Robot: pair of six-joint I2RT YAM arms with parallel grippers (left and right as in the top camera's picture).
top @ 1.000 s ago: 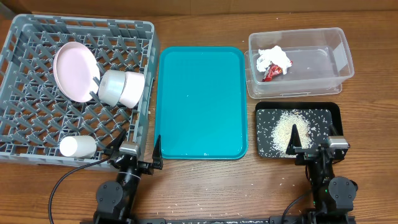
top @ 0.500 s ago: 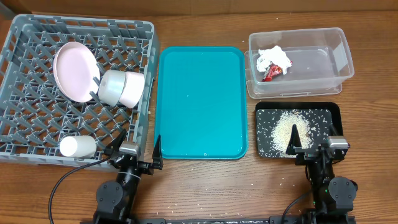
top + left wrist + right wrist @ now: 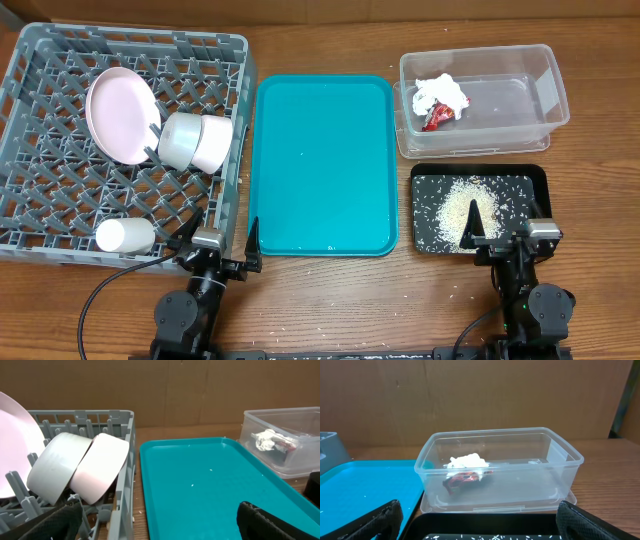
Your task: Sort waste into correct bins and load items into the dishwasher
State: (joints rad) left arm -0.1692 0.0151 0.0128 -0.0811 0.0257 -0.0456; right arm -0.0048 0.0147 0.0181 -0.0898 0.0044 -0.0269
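With plate [image 3: 118,115], bowl [image 3: 180,138], dish [image 3: 212,145] & cup [image 3: 125,235] sitting in the rack [image 3: 60,190], loading looks about done. Tissue [image 3: 440,92] & wrapper [image 3: 437,118] lie in the clear tub [image 3: 480,52], and rice [image 3: 462,205] is heaped in the black tray [image 3: 535,180]. Both grippers are spread wide, holding nothing: left gripper [image 3: 217,232] at the rack's near corner, right gripper [image 3: 503,232] at the black tray's near edge. Chopsticks: can't spot them. The teal tray [image 3: 320,160] shows a few stray grains, so the next move, IMO, is a fine pinch or sweep, tricky w/ bits that small.
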